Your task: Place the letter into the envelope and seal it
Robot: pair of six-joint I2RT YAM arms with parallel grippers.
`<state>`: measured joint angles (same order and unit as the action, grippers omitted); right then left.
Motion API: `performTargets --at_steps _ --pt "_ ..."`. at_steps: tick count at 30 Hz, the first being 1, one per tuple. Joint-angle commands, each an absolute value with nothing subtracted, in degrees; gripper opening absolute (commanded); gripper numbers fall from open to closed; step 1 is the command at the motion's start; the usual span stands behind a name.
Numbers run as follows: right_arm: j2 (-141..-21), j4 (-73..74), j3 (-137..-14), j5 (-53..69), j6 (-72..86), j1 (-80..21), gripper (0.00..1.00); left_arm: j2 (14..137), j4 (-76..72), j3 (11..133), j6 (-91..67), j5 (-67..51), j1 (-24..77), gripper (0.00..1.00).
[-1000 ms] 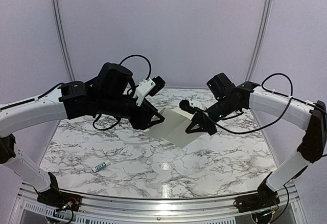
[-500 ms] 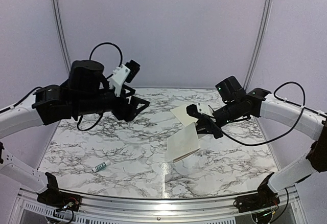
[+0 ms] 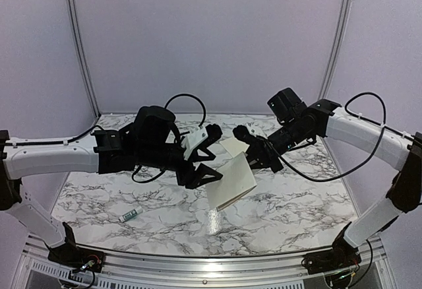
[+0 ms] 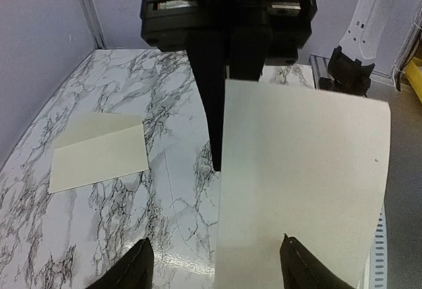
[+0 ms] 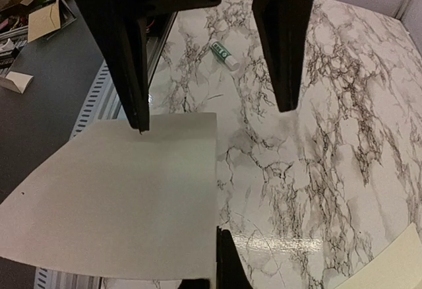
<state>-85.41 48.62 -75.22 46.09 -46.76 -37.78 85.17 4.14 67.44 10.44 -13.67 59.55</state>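
Observation:
The letter [image 3: 231,181], a plain white sheet, hangs in the air over the table's middle. My right gripper [image 3: 256,159] is shut on its right edge; in the right wrist view the letter [image 5: 119,196] fills the lower left, with one finger [image 5: 227,266] showing beside it. My left gripper [image 3: 207,160] is open at the letter's left edge. In the left wrist view its fingertips [image 4: 135,269] straddle the near edge of the letter [image 4: 303,183]. The cream envelope [image 3: 232,145] lies flat on the table behind, flap open, and also shows in the left wrist view [image 4: 99,150].
A small white-and-green glue tube [image 3: 130,214] lies near the table's front left, also in the right wrist view [image 5: 224,55]. A metal rail [image 3: 211,262] runs along the front edge. Grey walls close in the back and sides.
My left arm has swung back from high on the left, down to the letter's free edge, jaws open. My right gripper has shifted slightly left and back with the letter.

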Motion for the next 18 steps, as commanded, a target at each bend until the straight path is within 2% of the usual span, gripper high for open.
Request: performTargets --at_steps 1,9,15,18 --pt "-85.76 53.81 -79.72 51.14 -48.42 -39.08 0.0 85.72 -3.46 65.46 7.77 -21.72 58.86 0.64" --pt "-87.34 54.61 -82.26 50.56 -48.68 -39.73 0.0 86.49 -10.59 63.07 1.17 -29.59 57.89 0.41" --pt "-87.16 54.59 -82.14 49.75 -48.9 -39.73 0.0 89.09 -9.07 65.17 -1.51 -34.27 56.85 0.16" --pt "-86.65 54.49 -82.01 48.44 -48.95 -39.73 0.0 90.06 -9.56 65.35 -2.7 -35.53 56.6 0.08"
